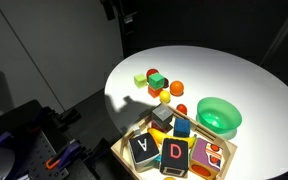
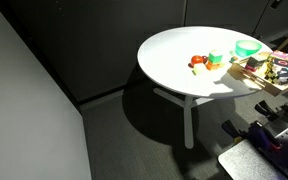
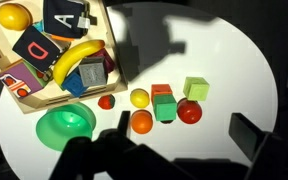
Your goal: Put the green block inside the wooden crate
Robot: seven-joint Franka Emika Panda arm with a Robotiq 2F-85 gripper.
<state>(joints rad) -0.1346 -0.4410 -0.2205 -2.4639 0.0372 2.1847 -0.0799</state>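
**Green block lies ahead of the spread gripper, crate off to the upper left**

In an exterior view, a round white table (image 1: 269, 80) is seen under hard light; a wooden crate (image 1: 124, 150) filled with letter blocks sits at lower centre, and a green bowl (image 1: 219, 117) is placed to its right; the green block (image 1: 155, 77) is found above the crate in a loose cluster, with a lime-green block (image 1: 139, 78) just beside it on the left and an orange ball (image 1: 176, 88) on the right; the gripper's dark fingers show at the top edge, left of centre.

In an exterior view from farther off, the same cluster is seen at upper right, between the bare tabletop and the crate (image 2: 269, 70); the two green blocks cannot be told apart at this size.

In the wrist view, the gripper (image 3: 174, 145) is shown as two dark fingers at the bottom edge, spread wide with nothing held; the green block (image 3: 165, 108) lies directly above the gap between them, resting on top of a red block (image 3: 162, 92), with a red ball (image 3: 189, 113) close on its right; it looks roughly cubic, so no long axis is evident. The crate (image 3: 112, 50) lies to the upper left; a descent onto the block, then a carry leftward, is judged to be needed.
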